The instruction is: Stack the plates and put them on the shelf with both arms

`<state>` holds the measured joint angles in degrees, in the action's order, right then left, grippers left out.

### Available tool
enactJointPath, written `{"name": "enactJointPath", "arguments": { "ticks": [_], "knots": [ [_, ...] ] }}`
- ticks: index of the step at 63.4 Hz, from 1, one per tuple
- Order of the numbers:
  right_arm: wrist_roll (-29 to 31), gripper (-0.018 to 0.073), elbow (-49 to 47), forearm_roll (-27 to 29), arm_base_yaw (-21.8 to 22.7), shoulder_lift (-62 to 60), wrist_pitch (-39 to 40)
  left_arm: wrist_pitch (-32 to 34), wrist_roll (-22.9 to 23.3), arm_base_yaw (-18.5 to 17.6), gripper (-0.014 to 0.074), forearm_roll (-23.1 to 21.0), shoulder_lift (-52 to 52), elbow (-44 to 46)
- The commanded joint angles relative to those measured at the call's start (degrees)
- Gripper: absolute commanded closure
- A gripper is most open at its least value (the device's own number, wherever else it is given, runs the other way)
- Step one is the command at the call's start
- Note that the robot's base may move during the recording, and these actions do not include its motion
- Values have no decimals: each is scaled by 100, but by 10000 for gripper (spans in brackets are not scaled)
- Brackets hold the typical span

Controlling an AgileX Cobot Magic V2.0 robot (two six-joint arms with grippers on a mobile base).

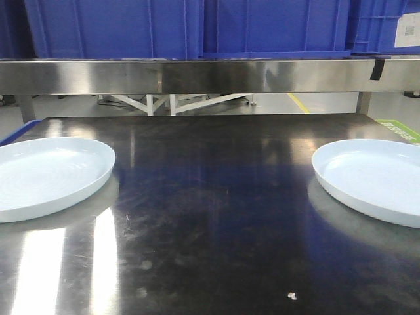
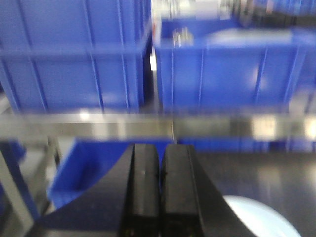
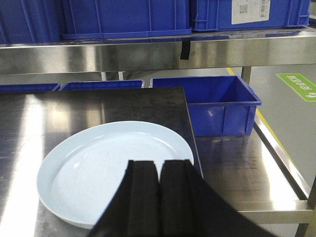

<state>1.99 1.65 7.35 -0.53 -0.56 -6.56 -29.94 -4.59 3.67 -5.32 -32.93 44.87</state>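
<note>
**Left plate (image 1: 49, 174) and right plate (image 1: 377, 177) well apart on the counter (image 1: 210, 223), both claws pressed together**

Below and ahead of both claws: dark glossy counter, streaked with pale reflections, bearing both plates and nothing between them.

Beyond the claws, past the counter's far edge and raised above it: brushed steel shelf (image 1: 197, 75), front rail flat and level, with a short strip of black tape toward the right-claw end.

Above and ahead of the claws, on top of the shelf: big blue crates (image 1: 118, 26) side by side, with a white label on the one farthest to the right.

Ahead of the right claw and off to its right, lower than the shelf: another blue crate (image 3: 212, 106), open-topped, just past the far right corner of the dark counter top.

Directly ahead of the right claw and a little to its left: right plate, flat on the counter, near rim hidden behind the black fingers.

Down and to the right of the left claw: left plate, seen from that wrist only as a pale blurred curve at the frame's corner.

Left claw (image 2: 160, 187): two black fingers side by side, only a thin seam between, gripping nothing. View from that wrist blurred.

Right claw (image 3: 159, 197): same stance, fingers together, nothing held.
</note>
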Motion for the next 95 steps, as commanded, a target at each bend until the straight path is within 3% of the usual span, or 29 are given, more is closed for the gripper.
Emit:
{"name": "enactJointPath", "arguments": {
  "ticks": [1,12,18,26,52,86,95],
  "knots": [
    [19,503,-89,-62,11,-128,473,-245,14,-6,492,-162,-758,643],
    [19,503,-89,-62,11,-128,473,-1238,14,-6,311,-510,-2147,1328],
    [19,503,-89,-62,11,-128,473,-1482,14,-6,184,-717,-2793,1551],
    [19,503,-89,-62,11,-128,473,-1640,14,-6,103,-890,-3602,1753],
    [19,503,-89,-62,11,-128,473,-1740,14,-6,97,-902,-5313,1781],
    [19,503,-89,-62,11,-128,473,-1529,14,-6,97,-916,-6209,1781],
    [19,503,-89,-62,11,-128,473,-1516,14,-6,165,-925,-6337,1781]
  ]
}}
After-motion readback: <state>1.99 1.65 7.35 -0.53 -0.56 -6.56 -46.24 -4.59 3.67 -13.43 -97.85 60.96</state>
